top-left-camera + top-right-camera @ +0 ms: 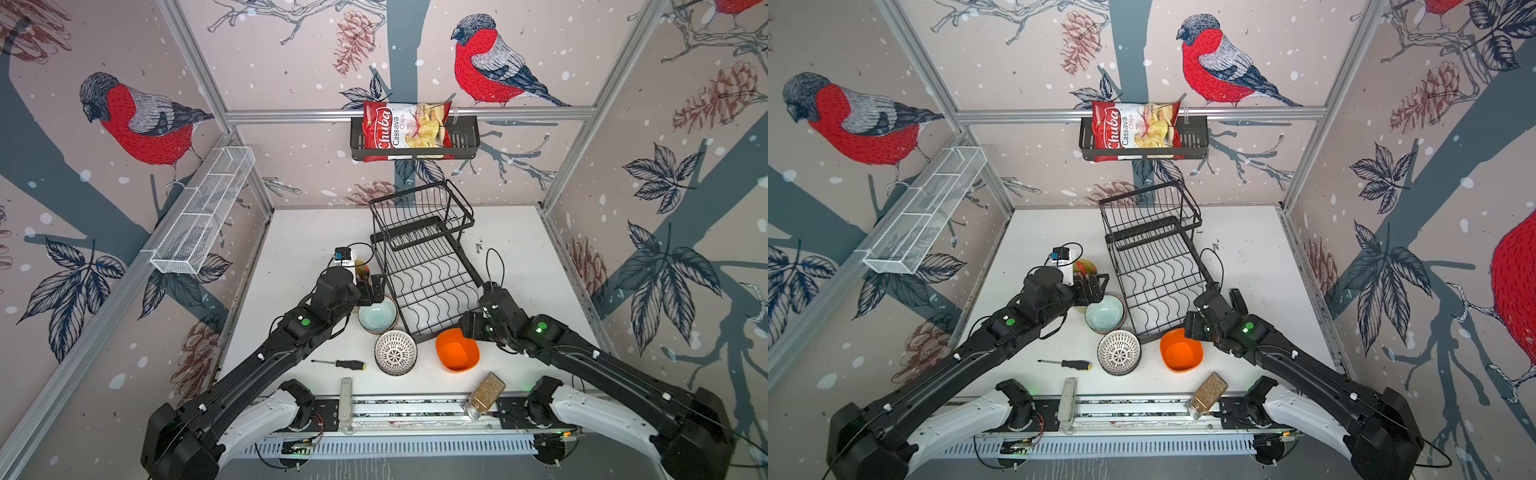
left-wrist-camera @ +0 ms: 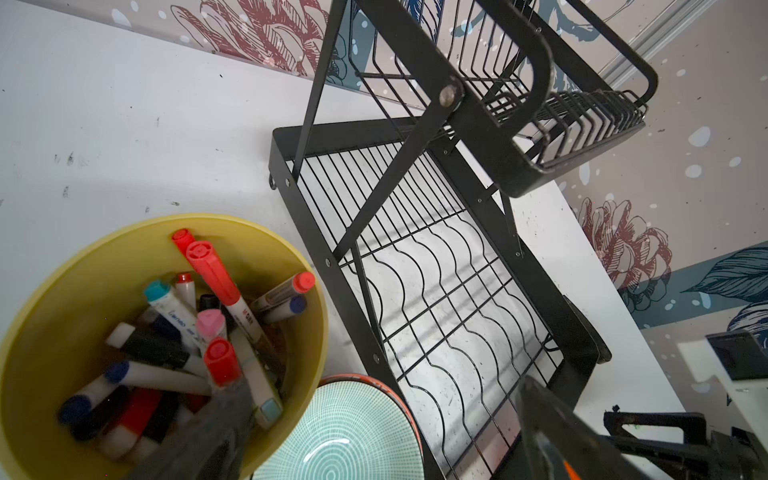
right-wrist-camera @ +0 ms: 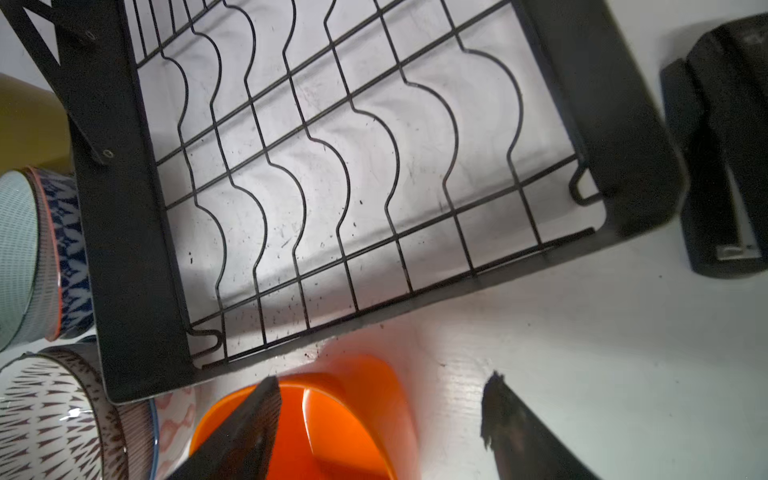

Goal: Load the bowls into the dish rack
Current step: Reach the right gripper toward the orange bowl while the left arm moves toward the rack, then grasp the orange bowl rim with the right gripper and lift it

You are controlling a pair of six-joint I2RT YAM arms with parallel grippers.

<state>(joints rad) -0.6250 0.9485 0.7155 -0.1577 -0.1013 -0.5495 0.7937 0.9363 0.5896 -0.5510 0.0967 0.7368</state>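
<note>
1. Dish rack (image 1: 409, 242): stands mid-table on the white table (image 1: 523, 266), with the wavy-wire lower tray nearest the arms and the raised basket toward the back wall.
2. Orange bowl (image 1: 457, 352): upright on the table, outside the rack, just beside the tray's near right corner. In both top views the right arm's end overlaps part of its rim.
3. Pale teal bowl (image 1: 377, 316): upright, nested in a blue-patterned bowl (image 3: 68, 249) with a red rim, just beside the tray's left frame. Contact with the frame cannot be told.
4. Lattice bowl (image 1: 395, 351): upright, stacked on a pink-patterned bowl (image 3: 174, 415), just beside the tray's near left corner.
5. Left gripper (image 2: 380, 386): jaws spread wide, holding nothing. It hovers above the teal bowl, between the yellow cup of markers (image 2: 54, 299) and the rack.
6. Right gripper (image 3: 382, 380): jaws apart, clamping nothing. In the right wrist view one finger (image 3: 249, 428) sits over the orange bowl's interior and the other over bare table outside it, so the bowl's wall lies between them. Contact with the bowl cannot be told.
7. Other items: a screwdriver (image 1: 340, 364) lies left of the lattice bowl. A jar of grains (image 1: 485, 394) lies on its side at the table's near edge.
</note>
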